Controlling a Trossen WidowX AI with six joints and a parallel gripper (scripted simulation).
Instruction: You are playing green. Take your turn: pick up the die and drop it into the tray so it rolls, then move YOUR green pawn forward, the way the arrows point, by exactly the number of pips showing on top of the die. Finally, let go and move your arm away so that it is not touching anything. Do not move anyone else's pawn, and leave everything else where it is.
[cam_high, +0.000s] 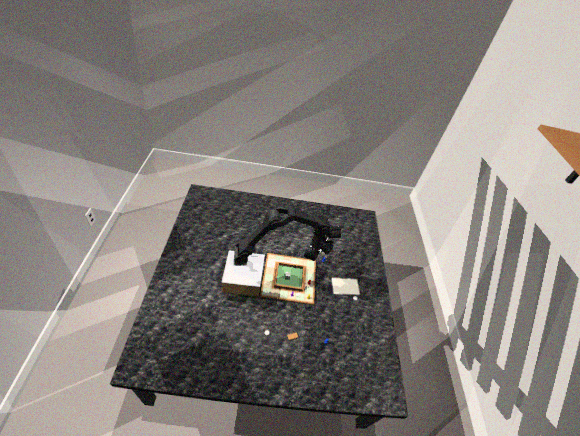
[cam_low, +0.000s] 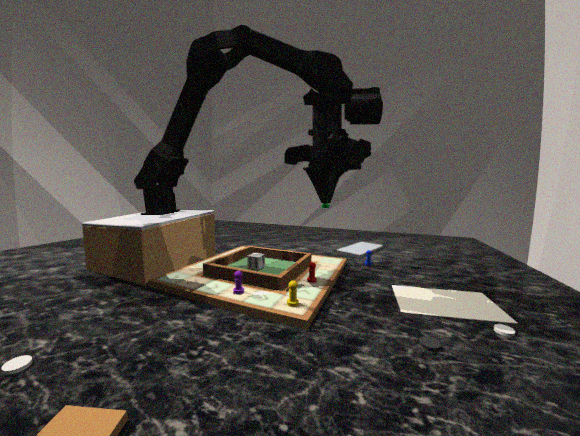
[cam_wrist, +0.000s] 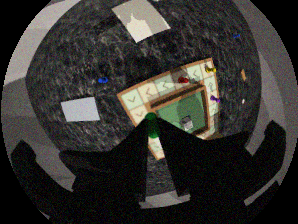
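The table (cam_high: 210, 340) (cam_low: 200, 350) (cam_wrist: 65, 55) is black, veined and flecked with grey, and the arm (cam_high: 260, 234) (cam_low: 187, 107) is black all over, gripper (cam_low: 326, 201) (cam_wrist: 152, 121) included. The board (cam_high: 270, 292) (cam_low: 265, 298) (cam_wrist: 132, 100) has squares of pale green and cream with thin arrow marks, edged in orange-brown (a rather cheerful border); its tray (cam_high: 275, 280) (cam_low: 240, 275) (cam_wrist: 170, 98) has brown walls and a green floor. The die (cam_high: 287, 274) (cam_low: 256, 261) (cam_wrist: 186, 123) looks greyish white. One pawn (cam_low: 325, 205) (cam_wrist: 152, 125) is green, others red (cam_high: 309, 283) (cam_low: 312, 272) (cam_wrist: 183, 80), yellow (cam_high: 309, 297) (cam_low: 292, 293) (cam_wrist: 210, 69) and purple (cam_high: 292, 294) (cam_low: 238, 283) (cam_wrist: 215, 99). The near block (cam_low: 85, 421) is plain orange
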